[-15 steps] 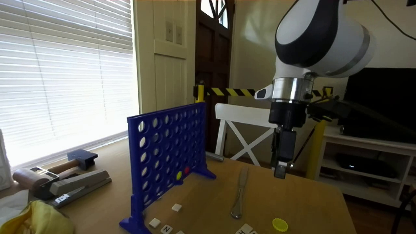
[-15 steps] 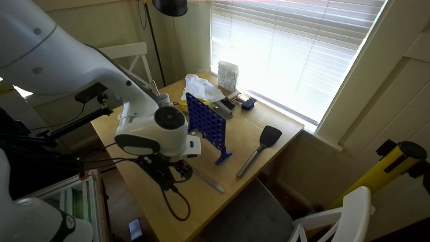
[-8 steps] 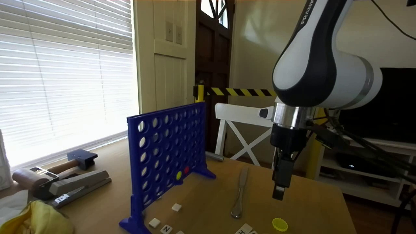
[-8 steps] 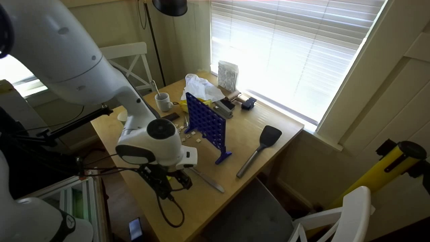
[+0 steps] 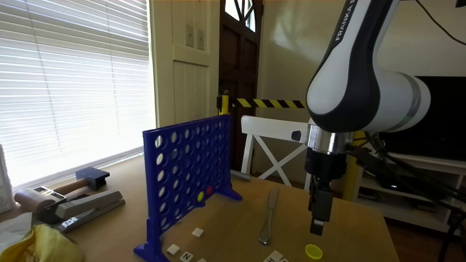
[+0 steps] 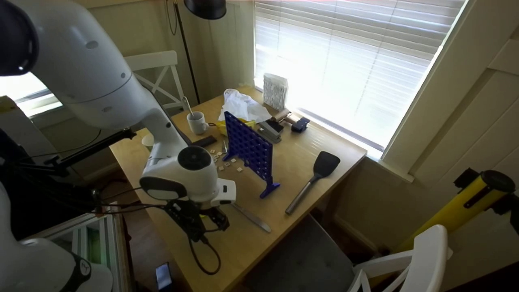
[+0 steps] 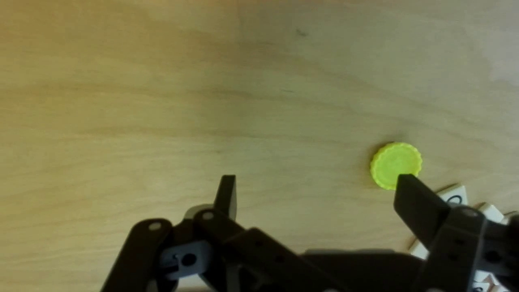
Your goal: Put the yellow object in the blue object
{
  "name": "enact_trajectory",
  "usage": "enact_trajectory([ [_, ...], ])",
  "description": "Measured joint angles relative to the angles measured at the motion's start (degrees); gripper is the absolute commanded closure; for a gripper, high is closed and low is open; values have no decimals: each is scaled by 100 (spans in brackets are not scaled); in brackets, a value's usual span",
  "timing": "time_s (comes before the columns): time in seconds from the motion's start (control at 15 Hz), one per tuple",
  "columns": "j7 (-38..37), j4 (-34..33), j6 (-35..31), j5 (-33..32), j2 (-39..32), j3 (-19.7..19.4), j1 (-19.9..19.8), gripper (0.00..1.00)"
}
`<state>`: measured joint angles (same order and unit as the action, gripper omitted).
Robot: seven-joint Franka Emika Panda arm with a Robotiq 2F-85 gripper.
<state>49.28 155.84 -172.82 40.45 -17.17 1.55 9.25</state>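
Yellow disc (image 7: 390, 163) flat on wooden table (image 7: 162, 101), right of centre in the wrist view, lower edge partly hidden by one finger of the gripper (image 7: 316, 178). Fingers spread wide, table visible between. Blue grid (image 5: 181, 165) upright, left of centre in an exterior view; knife (image 5: 268, 220) lower centre, between grid and gripper. Letter tiles (image 7: 455, 197): lower right, wrist view.

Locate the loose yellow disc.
In an exterior view, the yellow disc lies on the table near the frame's bottom, right of the knife and letter tiles.
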Motion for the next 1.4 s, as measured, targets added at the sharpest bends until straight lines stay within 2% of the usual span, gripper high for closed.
enact_trajectory([
  [0.87,1,-20,-101,0,-116,116,39,0],
  [0.93,1,-33,-111,0,-155,138,45,5],
  [1.13,1,-80,-156,0,-273,185,74,32],
  [1.33,1,-91,-259,0,-351,203,95,52],
  [1.4,1,-91,-280,0,-369,205,99,54],
])
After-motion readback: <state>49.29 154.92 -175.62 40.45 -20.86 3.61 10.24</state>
